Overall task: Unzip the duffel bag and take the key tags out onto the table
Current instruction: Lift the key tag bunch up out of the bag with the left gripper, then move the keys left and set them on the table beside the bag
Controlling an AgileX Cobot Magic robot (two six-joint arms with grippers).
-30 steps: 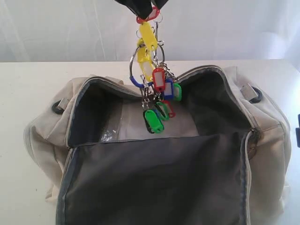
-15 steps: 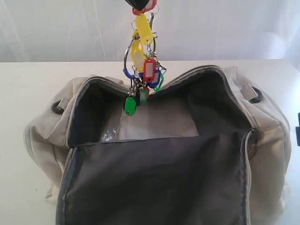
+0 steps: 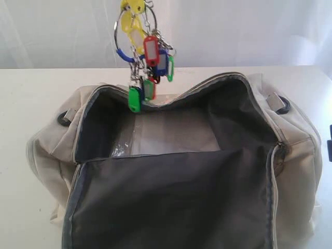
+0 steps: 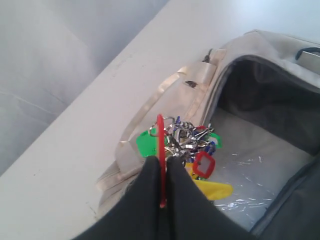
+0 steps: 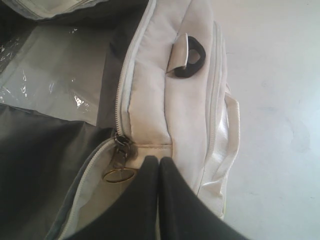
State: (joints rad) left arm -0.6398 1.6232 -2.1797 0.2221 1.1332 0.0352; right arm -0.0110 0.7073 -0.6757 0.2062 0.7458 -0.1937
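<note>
The cream duffel bag (image 3: 46, 140) lies unzipped on the white table (image 3: 21, 98), its dark flap folded toward the camera and its grey lining showing. The bunch of key tags (image 3: 142, 54) hangs in the air over the bag's far rim, on the left side of the opening. My left gripper (image 4: 163, 161) is shut on a red tag (image 4: 160, 150) of the bunch, and the other tags (image 4: 190, 142) dangle below it; in the exterior view the gripper is above the frame. My right gripper (image 5: 159, 161) is shut and empty, over the bag's end by the brass zipper pull (image 5: 119, 175).
A black strap ring (image 5: 192, 57) sits on the bag's right end, another ring (image 3: 65, 118) on its left end. Crinkled clear plastic (image 3: 122, 142) lies on the bag's floor. A pale webbing handle (image 4: 165, 87) drapes over the far side. A white curtain hangs behind the table.
The key tags have risen and shifted left, out of the bag's opening to above its far rim. The left gripper has left the top of the exterior view. The bag has not moved.
</note>
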